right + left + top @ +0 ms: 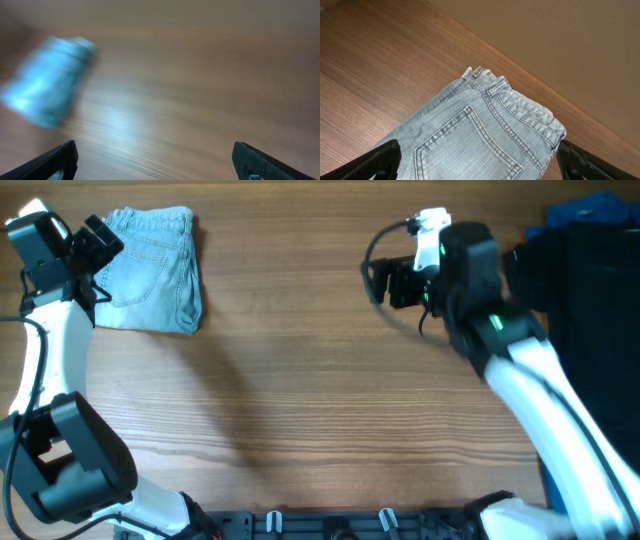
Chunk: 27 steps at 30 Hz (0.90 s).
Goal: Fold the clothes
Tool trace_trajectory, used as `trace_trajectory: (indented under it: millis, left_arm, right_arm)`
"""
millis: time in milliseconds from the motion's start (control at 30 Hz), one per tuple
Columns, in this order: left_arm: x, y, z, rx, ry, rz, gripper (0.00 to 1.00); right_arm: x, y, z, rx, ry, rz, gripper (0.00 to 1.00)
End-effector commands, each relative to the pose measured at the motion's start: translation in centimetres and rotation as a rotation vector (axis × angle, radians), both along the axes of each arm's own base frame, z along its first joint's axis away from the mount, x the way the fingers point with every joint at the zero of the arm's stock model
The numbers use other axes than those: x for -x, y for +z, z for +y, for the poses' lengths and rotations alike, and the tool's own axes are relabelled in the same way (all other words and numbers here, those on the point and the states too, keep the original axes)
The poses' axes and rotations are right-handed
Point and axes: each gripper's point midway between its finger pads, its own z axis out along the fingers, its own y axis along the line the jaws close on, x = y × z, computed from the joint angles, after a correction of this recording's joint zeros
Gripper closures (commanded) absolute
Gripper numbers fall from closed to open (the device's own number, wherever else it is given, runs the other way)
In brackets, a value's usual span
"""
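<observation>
The clothes [150, 270] are light blue denim shorts, lying folded into a compact stack at the far left of the table. In the left wrist view the clothes [480, 130] show a stitched back pocket and the waistband. My left gripper [100, 238] hovers at their left edge; the left gripper [480, 162] is open, with both fingers well above the denim and no grip on it. My right gripper [384, 280] hangs open over bare wood at the centre right. The right gripper [155, 160] holds nothing, and the clothes [47, 80] appear there as a blurred blue patch far to the left.
A black garment [600, 330] covers the right end of the table, with a dark blue cloth [585, 210] behind it. The wooden table [320, 410] stretches between the two arms. Its far edge [545, 92] runs just beyond the shorts.
</observation>
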Motion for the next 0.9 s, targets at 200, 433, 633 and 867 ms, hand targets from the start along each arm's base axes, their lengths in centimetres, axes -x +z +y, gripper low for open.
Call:
trace_trajectory:
  millis: [200, 433, 633, 867]
  left_arm:
    - [-0.4, 0.1, -0.6, 0.011, -0.017, -0.009, 0.0]
    - [-0.4, 0.1, -0.6, 0.011, -0.017, -0.009, 0.0]
    - [-0.4, 0.1, -0.6, 0.011, -0.017, -0.009, 0.0]
    - [-0.4, 0.1, -0.6, 0.011, -0.017, -0.009, 0.0]
  right_arm:
    - [15.5, 12.0, -6.9, -0.101, -0.088, -0.579, 0.0]
    - [15.9, 0.9, -13.5, -0.432, -0.424, -0.57, 0.0]
    - [14.2, -3.0, -14.3, -0.427, -0.456, -0.64, 0.0]
    - [14.2, -6.0, -14.0, -0.307, -0.42, -0.637, 0.0]
